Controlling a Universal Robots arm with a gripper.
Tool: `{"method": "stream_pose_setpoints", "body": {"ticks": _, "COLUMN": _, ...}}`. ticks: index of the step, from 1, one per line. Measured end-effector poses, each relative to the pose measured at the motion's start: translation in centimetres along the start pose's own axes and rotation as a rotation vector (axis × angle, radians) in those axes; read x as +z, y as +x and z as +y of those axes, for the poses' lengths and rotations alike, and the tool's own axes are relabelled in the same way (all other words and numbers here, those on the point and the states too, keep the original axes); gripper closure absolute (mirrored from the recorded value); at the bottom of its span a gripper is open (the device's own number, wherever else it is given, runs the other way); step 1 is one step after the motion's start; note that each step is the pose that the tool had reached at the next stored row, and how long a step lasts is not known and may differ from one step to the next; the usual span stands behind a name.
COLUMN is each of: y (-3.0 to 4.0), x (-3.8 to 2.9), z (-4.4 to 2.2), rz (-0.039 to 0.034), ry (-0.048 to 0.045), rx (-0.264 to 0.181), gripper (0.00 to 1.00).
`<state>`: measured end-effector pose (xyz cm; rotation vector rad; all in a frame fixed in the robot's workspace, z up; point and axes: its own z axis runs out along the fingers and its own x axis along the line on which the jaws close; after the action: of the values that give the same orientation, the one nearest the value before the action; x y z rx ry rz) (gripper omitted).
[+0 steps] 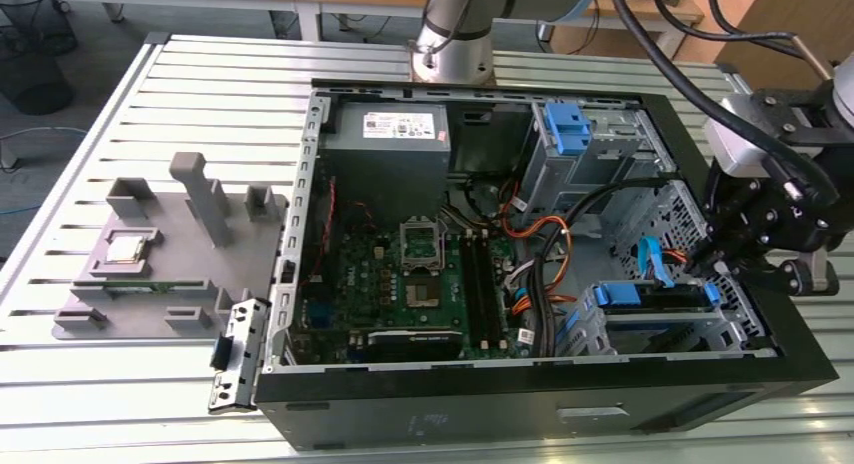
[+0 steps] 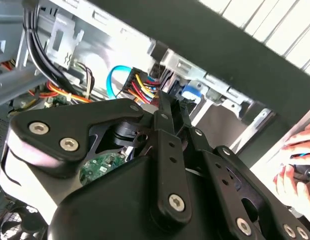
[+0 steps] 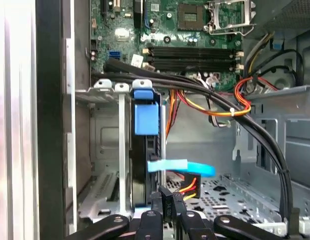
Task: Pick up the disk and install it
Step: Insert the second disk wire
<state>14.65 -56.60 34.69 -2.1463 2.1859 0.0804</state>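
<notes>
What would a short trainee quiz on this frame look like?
1. True or false: the disk lies on the grey fixture outside the case.
2. What is the gripper nearest to? A) the power supply B) the drive cage holding the disk C) the fixture
3. What small square part sits on the grey fixture at the exterior view's left?

Key: 1 false, it stands in the drive cage. 2 B. 3 the processor chip.
</notes>
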Motion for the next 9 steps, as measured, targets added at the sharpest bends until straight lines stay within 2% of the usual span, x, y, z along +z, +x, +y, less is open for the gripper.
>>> {"method": "stream_pose_setpoints", "body": {"ticks": 3, "y": 0.16, "x": 0.23, "z": 0.29, "rz": -0.0017, "ry": 0.0000, "rx": 0.000, "gripper": 0.80}}
{"method": "stream_pose_setpoints", "body": {"ticks": 6, "y": 0.29, "x": 0.57, "z": 0.30, "rz": -0.0017, "ry": 0.0000, "rx": 0.000, "gripper": 0.80}}
{"method": "stream_pose_setpoints", "body": {"ticks": 9, "y": 0.31, "x": 0.64, "z": 0.31, "rz": -0.0013, "ry": 0.0000, "rx": 0.000, "gripper": 0.80}}
